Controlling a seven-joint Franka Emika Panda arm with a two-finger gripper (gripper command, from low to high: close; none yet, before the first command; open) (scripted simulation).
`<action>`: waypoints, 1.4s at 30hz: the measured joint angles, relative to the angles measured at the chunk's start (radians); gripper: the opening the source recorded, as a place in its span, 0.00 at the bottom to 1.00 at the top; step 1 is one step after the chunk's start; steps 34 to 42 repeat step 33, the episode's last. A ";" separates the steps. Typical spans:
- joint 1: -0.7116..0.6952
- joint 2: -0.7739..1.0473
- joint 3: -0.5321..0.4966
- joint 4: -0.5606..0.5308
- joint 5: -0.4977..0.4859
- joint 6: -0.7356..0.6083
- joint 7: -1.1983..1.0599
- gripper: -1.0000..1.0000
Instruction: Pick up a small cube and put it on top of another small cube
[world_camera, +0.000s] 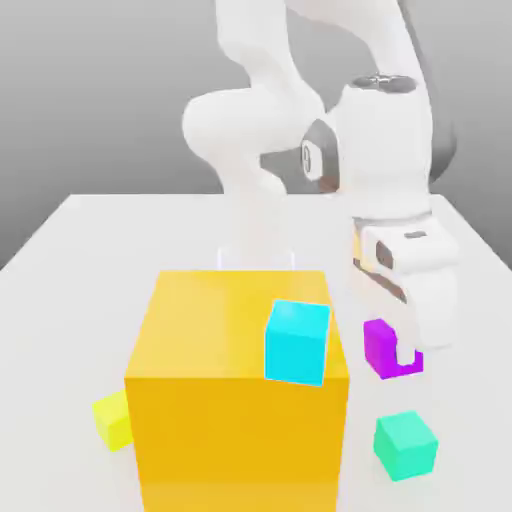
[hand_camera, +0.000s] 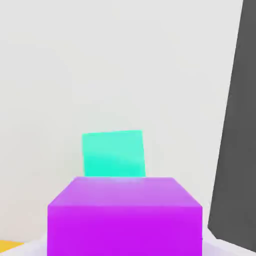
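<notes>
No readable text
We find no legible label, brand, number or sign; a small mark (world_camera: 307, 158) on the arm (world_camera: 385, 150) defies reading.

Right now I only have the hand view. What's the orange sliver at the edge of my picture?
Observer: Likely the big orange block, far larger than any cube here.
Operator: Copy. Any cubes besides purple and mint-green?
Observer: A yellow one, partly hidden behind the block at the exterior view's left.
Operator: Anything at the block's top?
Observer: A cyan cube, seen against its front top edge, toward the exterior view's right.
</notes>
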 joint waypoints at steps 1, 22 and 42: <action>-0.004 -0.011 -0.020 0.028 0.012 -0.005 -0.044 0.00; -0.333 0.127 -0.419 -0.016 -0.120 -0.153 -0.388 0.00; -0.392 0.329 -0.302 -0.010 0.160 -0.007 -0.588 1.00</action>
